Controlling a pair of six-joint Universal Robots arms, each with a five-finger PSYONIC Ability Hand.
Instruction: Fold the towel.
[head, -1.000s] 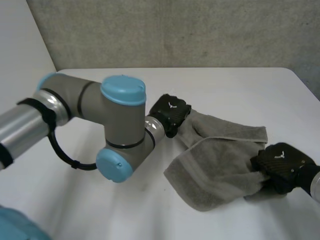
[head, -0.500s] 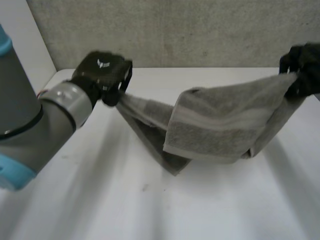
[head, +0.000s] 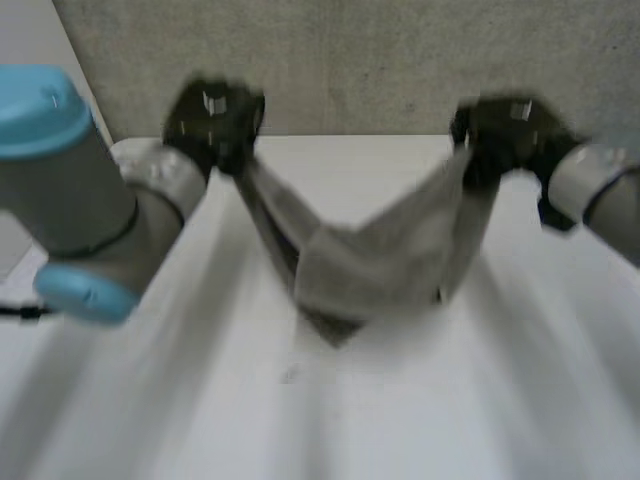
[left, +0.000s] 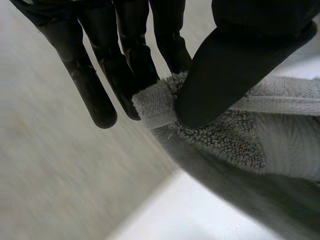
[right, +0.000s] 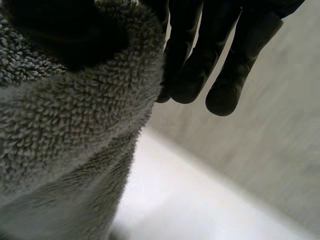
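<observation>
A grey towel (head: 370, 255) hangs in a sagging V above the white table (head: 450, 400), held up by both hands at the far side. My left hand (head: 212, 122) pinches one corner of the towel (left: 155, 102) between thumb and fingers. My right hand (head: 495, 130) holds the opposite end; there the towel (right: 75, 130) bunches against its fingers (right: 190, 75). The towel's lowest fold hangs near the table's middle.
A grey concrete-like wall (head: 350, 60) stands behind the table's far edge. My left arm (head: 80, 190), with its light-blue cap, fills the near left side. The table's front half is bare white surface.
Both hands have lifted the towel off the table. The left hand swung far left and up; the right hand rose, then came inward, so the towel now sags between them.
</observation>
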